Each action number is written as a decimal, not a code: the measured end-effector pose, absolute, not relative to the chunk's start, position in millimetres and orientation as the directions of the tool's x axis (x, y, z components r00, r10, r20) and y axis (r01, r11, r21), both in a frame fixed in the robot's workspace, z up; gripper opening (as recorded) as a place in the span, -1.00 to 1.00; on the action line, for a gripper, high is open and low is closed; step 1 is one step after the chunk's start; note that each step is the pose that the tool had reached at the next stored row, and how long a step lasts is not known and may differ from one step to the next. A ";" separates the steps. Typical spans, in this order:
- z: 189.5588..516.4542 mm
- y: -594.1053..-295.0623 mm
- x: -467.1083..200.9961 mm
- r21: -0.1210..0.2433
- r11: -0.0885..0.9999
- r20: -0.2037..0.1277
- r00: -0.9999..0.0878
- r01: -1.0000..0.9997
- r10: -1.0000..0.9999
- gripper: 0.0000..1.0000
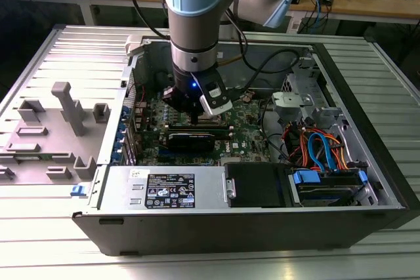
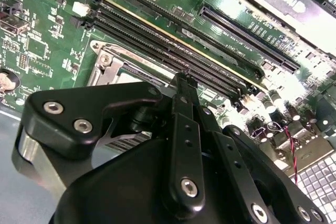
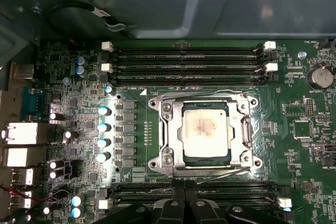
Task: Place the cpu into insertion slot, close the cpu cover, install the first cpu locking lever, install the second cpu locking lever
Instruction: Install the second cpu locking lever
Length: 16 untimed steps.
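In the first wrist view we see the square silvery-grey metal-topped cpu seated in its socket, with the thin silvery metal-frame cpu cover closed around it. Our black gripper hovers at the socket's six o'clock edge, its fingers pressed together, holding nothing.

Ribbed grey metal table, slats running across the exterior view. Grey plastic fixture stands on it at the exterior view's left, with upright posts. Behind, a wooden bench strewn with papers, cables and small parts. Dark floor beneath the bench. Lighting even, overhead.
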<state>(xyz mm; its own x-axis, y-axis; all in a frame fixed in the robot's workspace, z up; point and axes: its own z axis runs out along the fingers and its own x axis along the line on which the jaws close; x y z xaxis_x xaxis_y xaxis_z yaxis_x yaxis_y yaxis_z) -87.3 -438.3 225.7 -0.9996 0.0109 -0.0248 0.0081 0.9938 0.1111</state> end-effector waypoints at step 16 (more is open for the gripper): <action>218.1 -438.4 -99.0 0.127 0.992 -0.023 -1.000 0.005 0.008 -0.79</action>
